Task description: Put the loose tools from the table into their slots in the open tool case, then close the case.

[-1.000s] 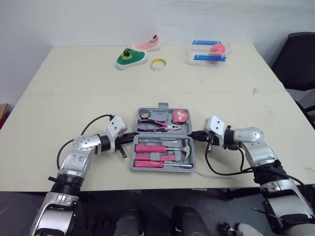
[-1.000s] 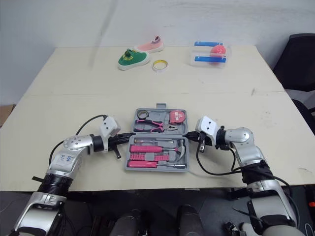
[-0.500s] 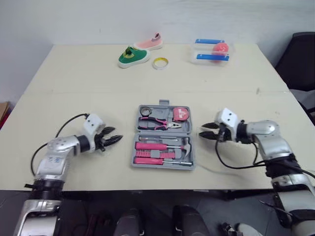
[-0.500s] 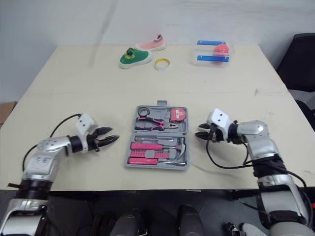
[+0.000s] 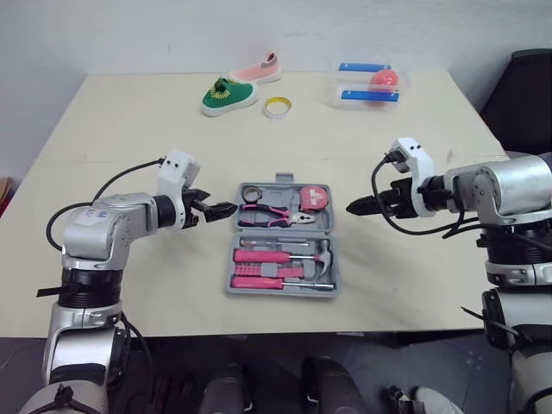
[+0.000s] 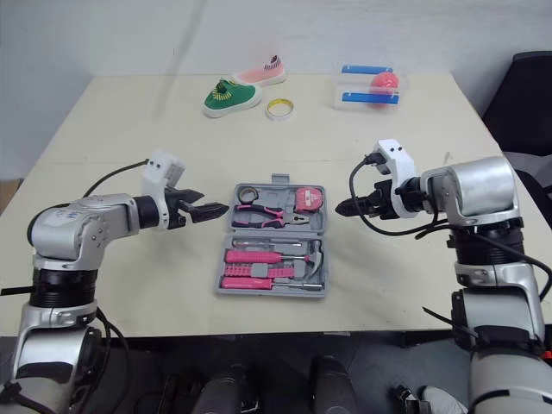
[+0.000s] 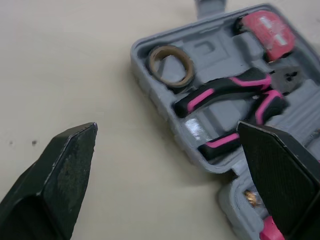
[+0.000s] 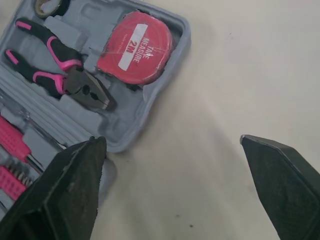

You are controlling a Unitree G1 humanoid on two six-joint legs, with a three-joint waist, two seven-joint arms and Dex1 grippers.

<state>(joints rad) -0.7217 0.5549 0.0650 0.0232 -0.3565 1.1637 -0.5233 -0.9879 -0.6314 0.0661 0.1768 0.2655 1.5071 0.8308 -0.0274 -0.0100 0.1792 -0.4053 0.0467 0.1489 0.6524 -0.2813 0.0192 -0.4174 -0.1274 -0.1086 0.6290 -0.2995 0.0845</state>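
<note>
Left tool (image 5: 226,208) and right tool (image 5: 352,208), both spread, flank the case (image 5: 285,184); green shoe (image 5: 228,95) lies beyond.

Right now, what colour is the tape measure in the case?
Tape measure: red with a white label; clearest in right wrist view.

Bright, even light; soft, faint shadows.

Matt grey plastic tool case (image 8: 127,122), smooth matt beige table (image 5: 129,121)
</note>
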